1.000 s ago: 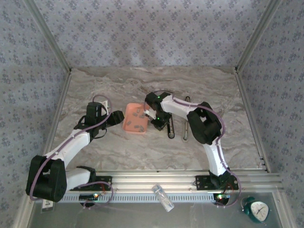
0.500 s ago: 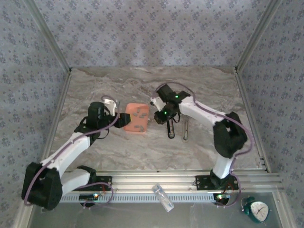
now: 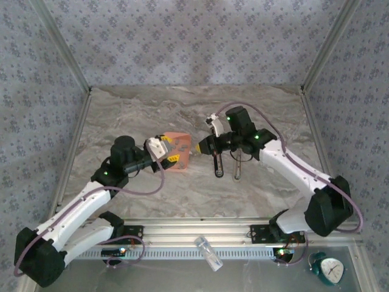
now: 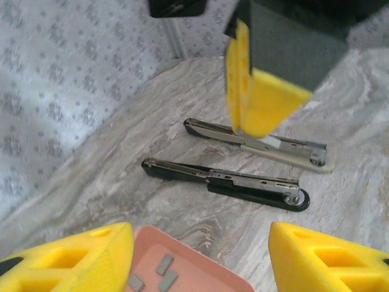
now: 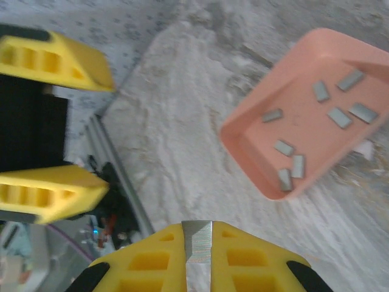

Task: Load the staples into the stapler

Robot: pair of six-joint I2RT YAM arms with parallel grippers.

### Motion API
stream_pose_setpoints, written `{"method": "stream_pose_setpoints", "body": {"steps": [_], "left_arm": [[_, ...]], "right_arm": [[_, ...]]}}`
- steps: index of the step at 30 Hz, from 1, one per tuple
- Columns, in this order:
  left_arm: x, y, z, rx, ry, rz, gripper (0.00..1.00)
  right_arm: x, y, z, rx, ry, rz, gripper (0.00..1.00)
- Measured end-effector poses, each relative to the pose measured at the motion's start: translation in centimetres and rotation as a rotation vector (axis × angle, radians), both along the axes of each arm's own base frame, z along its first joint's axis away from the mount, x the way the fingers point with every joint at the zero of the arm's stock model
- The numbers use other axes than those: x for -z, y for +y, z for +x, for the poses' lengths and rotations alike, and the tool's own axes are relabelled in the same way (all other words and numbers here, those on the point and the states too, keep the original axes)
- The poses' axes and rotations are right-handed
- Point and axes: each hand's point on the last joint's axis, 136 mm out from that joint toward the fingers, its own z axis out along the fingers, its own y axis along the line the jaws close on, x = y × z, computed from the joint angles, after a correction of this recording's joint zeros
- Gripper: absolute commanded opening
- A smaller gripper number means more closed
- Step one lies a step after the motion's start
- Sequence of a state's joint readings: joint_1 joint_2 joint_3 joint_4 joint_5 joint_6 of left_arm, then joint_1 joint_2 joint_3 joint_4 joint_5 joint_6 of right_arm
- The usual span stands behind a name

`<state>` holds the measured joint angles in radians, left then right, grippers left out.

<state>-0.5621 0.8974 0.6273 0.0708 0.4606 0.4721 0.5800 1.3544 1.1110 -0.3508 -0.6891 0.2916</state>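
tray [image 5: 304,126] salmon-orange | staples [image 5: 340,117] dark grey | table [image 3: 182,194] marbled | walls [image 3: 182,42] floral-print

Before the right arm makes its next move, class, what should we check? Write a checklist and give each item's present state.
1. Dark grey metal staple strip clamped in the right gripper: ok.
2. Black metal stapler lying flat on the marbled table, nothing on top of it: ok.
3. Stapler's magazine open to take the strip: ok.
4. Left gripper jaws partly open and holding nothing: ok.
5. Spare staple strips lying inside the salmon-orange plastic tray: ok.
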Motion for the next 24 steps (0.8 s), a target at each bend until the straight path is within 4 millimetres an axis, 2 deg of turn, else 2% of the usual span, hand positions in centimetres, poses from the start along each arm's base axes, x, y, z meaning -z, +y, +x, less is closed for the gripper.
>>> {"method": "stream_pose_setpoints", "body": {"steps": [6, 13, 24], "left_arm": [[-0.9, -2.2, -1.3, 0.123, -0.169, 0.087, 0.60], [-0.9, -3.4, -1.7, 0.185, -0.253, 0.125, 0.61], [-1.6, -4.8, -1.5, 0.247, -0.286, 0.101, 0.59]], "right_arm": [[-2.9, 0.4, -1.2, -0.037, -0.020, 0.112, 0.13], [-2.7, 0.7, -1.8, -0.052, 0.027, 0.146, 0.13], [-3.8, 1.5, -2.7, -0.100, 0.038, 0.196, 0.13]]}}
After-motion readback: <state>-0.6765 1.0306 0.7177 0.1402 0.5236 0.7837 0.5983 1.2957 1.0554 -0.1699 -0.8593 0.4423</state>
